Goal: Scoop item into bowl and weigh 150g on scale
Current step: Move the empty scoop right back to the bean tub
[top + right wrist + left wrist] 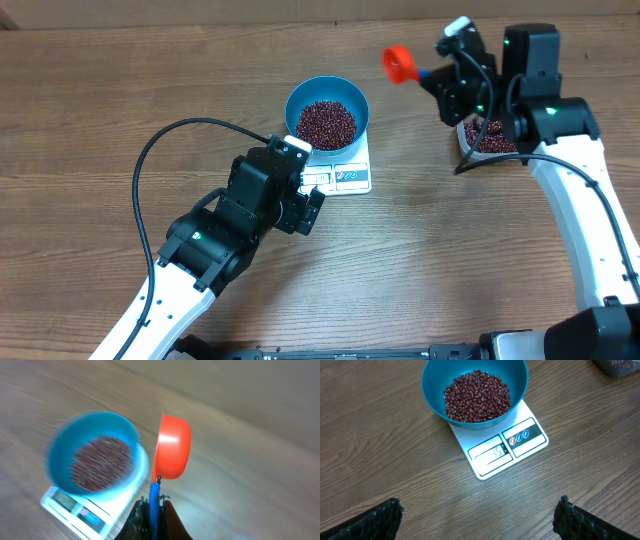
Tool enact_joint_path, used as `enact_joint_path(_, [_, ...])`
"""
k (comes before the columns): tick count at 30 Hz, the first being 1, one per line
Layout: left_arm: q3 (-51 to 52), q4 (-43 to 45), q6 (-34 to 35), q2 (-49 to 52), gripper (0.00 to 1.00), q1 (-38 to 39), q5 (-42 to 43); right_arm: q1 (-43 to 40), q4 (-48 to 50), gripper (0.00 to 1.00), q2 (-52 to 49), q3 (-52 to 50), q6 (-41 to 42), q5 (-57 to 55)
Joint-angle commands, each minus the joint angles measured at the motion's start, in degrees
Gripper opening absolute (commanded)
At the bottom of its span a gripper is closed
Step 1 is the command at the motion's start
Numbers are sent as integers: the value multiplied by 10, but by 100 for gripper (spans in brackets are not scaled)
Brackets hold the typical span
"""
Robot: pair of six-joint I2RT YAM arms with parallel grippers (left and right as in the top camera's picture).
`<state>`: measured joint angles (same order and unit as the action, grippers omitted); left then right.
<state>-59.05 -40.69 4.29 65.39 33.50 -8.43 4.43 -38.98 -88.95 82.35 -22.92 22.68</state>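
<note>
Blue bowl (298,97) of red-brown beans (327,122) is seated on the white scale (351,177), mid-desk. Red scoop (399,64) is clamped by its blue handle in the right fingers (173,522), raised right of the bowl. Left fingers (375,520) are spread wide, empty. Risk: the target weight is overshot if a full scoop is tipped in.

Open table (150,80) lies between bowl (352,92) and tub (466,140). The raised scoop (400,64) overhangs it. The left gripper (480,517) crowds the front of the scale (352,178).
</note>
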Motion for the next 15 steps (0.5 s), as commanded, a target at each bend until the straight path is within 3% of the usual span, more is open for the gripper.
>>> enact_joint_path(1, [0, 1, 2, 2, 99, -2, -5, -18, -43, 4, 26, 3, 37, -163])
enact_joint_path(6, [0, 1, 2, 2, 99, -2, -5, -47, -111, 4, 28, 3, 37, -244])
enact_joint_path(15, [0, 1, 2, 2, 99, -2, -5, -99, -158, 4, 28, 2, 37, -259])
